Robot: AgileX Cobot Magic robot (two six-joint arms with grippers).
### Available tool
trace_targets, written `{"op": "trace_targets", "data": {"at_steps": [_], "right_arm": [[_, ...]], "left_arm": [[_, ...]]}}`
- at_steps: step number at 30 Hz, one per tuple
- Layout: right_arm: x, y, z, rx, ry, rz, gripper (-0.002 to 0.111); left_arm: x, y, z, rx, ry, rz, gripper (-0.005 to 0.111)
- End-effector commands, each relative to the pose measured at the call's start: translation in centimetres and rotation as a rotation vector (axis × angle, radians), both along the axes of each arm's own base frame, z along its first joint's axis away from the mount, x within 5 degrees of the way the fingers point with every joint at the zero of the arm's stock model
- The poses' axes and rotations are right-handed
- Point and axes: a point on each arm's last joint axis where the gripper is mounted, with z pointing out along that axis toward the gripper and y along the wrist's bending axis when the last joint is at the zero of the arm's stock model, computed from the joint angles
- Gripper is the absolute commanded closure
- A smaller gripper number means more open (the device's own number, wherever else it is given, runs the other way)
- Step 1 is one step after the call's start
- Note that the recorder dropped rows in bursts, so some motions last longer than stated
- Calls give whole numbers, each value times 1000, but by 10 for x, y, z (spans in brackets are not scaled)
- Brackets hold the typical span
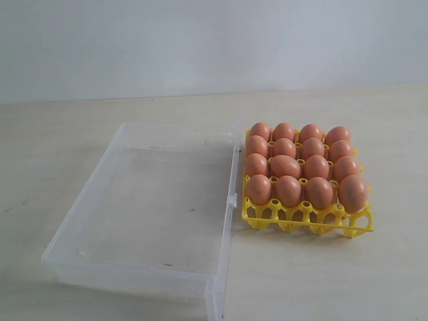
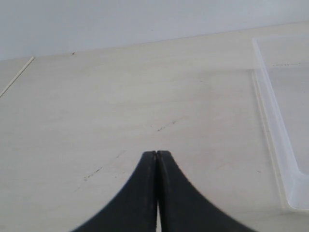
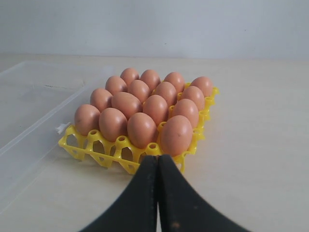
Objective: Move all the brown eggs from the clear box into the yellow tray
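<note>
1. pale wooden table [image 1: 334, 281] before a plain white wall, seen in exterior view. clear box [image 1: 127, 275] on the left side. yellow tray [image 1: 304, 224] just beside its right wall, near the small latch tab [image 1: 232, 199]. brown eggs [image 1: 289, 190] sitting in the tray, four rows of four, every cup filled; one egg in second row from front lying more sideways.
2. left wrist view: left gripper [image 2: 156, 157] over bare table, dark fingers pressed together, holding nothing. only one wall and corner of clear box [image 2: 273, 130] visible, apart from the tips.
3. right wrist view: right gripper [image 3: 157, 159] closed fully, gripping nothing, near the closest corner of the tray. eggs all in cups, clear box beside the tray.
</note>
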Motion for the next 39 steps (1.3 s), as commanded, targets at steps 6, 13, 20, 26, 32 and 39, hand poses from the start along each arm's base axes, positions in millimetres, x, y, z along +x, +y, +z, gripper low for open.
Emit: {"op": "trace_targets", "data": {"at_steps": [6,13,20,26,32,39], "right_arm": [[0,1,0,62,3,-1,108],[0,1,0,61,5,-1,108],[0,1,0,52,2,-2,108],[0,1,0,47,1,-6,108],[0,0,0,30,-6,-8,108],[1,-2,0,-30,-26,-14,108]], "left_arm": [[0,0,2,-6,-16,-6,107],[0,0,2,-6,-16,-6,107],[0,0,2,-6,-16,-6,107],[0,0,2,-6,-16,-6,107],[0,0,2,-6,-16,-6,107],[0,0,2,-6,-16,-6,107]]}}
